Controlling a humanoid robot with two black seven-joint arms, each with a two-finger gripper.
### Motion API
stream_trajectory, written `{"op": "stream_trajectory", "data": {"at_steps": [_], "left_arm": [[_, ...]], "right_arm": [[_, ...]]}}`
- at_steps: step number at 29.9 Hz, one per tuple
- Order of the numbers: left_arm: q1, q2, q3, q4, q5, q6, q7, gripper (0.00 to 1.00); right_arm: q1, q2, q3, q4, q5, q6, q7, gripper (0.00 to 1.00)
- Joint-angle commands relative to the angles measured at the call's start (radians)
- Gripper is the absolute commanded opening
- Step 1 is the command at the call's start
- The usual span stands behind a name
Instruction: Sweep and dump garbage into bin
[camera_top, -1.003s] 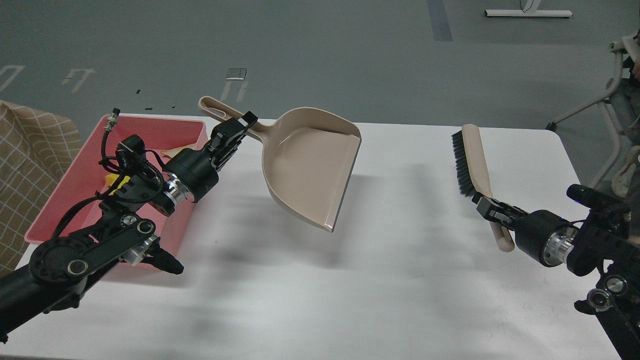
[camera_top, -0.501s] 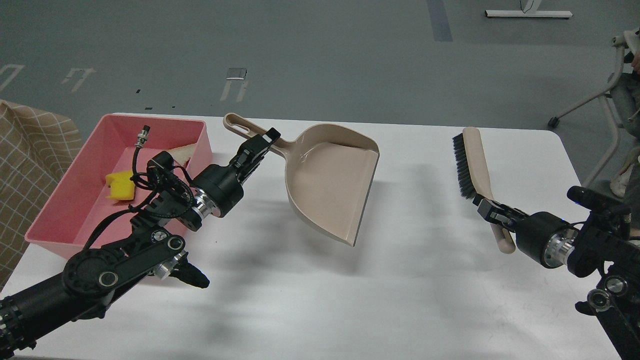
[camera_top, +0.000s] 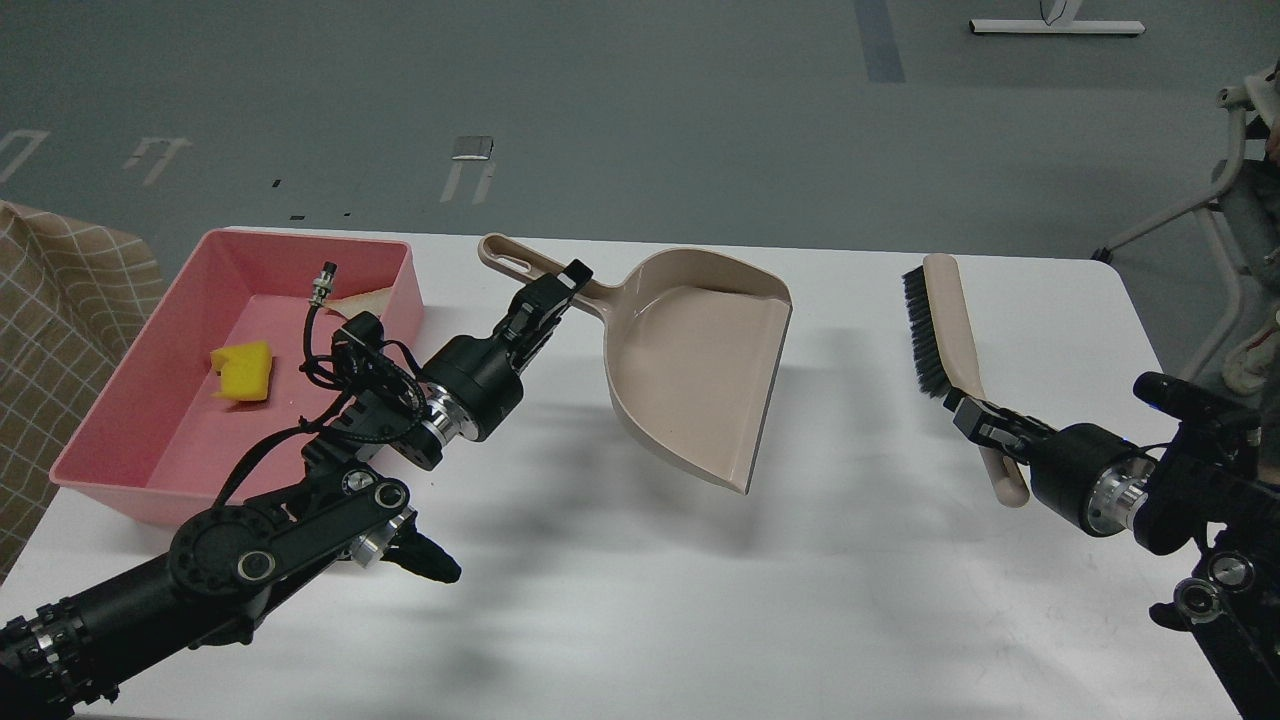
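The pink bin (camera_top: 120, 400) stands at the table's left. The yellow spongy chunk (camera_top: 243, 370) lies inside it. The bread wedge (camera_top: 375, 299) lies at its far right corner, partly hidden by my left arm. My left gripper (camera_top: 550, 295) is shut on the handle of the beige dustpan (camera_top: 700, 360), which hangs tilted and empty above the table's middle, right of the bin. My right gripper (camera_top: 980, 422) is shut on the handle of the beige brush (camera_top: 945, 335) with black bristles, at the table's right.
The white table (camera_top: 640, 600) carries only the bin. A checked brown cloth (camera_top: 50, 330) lies off its left edge. A chair frame (camera_top: 1215, 200) stands at the far right on the grey floor.
My left arm has carried the dustpan rightward, away from the bin and toward the table's middle, uncovering the yellow chunk. The right arm and the brush have stayed put.
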Motion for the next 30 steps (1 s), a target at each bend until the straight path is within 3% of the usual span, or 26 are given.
{"op": "stream_trajectory", "data": {"at_steps": [1, 9, 14, 19, 30], "left_arm": [[0.000, -0.025, 0.000, -0.001, 0.000, 0.003, 0.009, 0.14], [-0.005, -0.089, 0.052, 0.020, 0.014, 0.043, 0.025, 0.14], [-0.020, -0.140, 0.089, 0.106, 0.014, 0.068, 0.023, 0.15], [-0.037, -0.144, 0.112, 0.175, 0.014, 0.091, 0.017, 0.15], [-0.031, -0.146, 0.137, 0.197, 0.014, 0.131, 0.016, 0.16]], "right_arm": [[0.000, 0.004, -0.001, -0.001, -0.001, 0.000, 0.000, 0.15], [0.000, 0.005, -0.001, -0.001, -0.001, 0.000, 0.000, 0.15], [-0.003, 0.003, -0.001, 0.000, -0.001, 0.000, 0.000, 0.15], [-0.012, -0.003, -0.004, 0.003, 0.000, 0.000, 0.000, 0.15], [-0.043, -0.006, -0.017, 0.000, -0.007, 0.000, 0.000, 0.15]]}}
